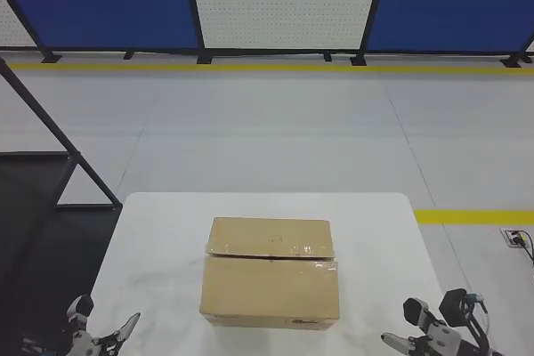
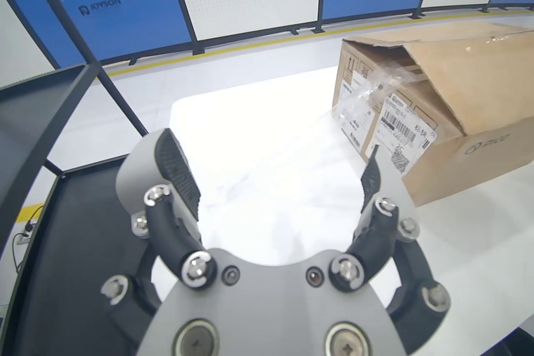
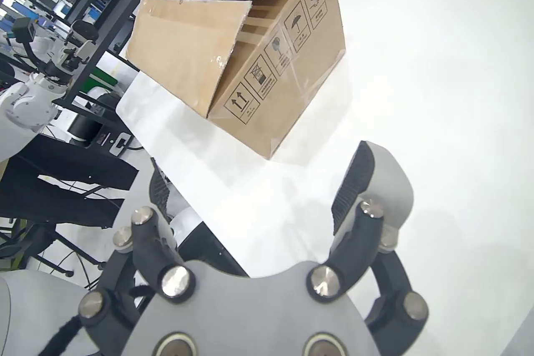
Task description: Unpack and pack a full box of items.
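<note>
A brown cardboard box [image 1: 271, 274] sits in the middle of the white table [image 1: 160, 258], its two top flaps folded down with a narrow gap between them. The left wrist view shows the box [image 2: 450, 82] with shipping labels and torn clear tape on its end; the right wrist view shows the box [image 3: 246, 53] with handling symbols on its side. My left gripper [image 1: 102, 331] [image 2: 271, 170] is open near the table's front left corner, apart from the box. My right gripper [image 1: 418, 327] [image 3: 263, 182] is open at the front right, nothing between its fingers.
A black metal rack [image 1: 36, 205] stands just left of the table. Blue and white partition panels [image 1: 285, 22] line the far side of the floor, with yellow floor tape [image 1: 481, 216] to the right. Bare tabletop surrounds the box.
</note>
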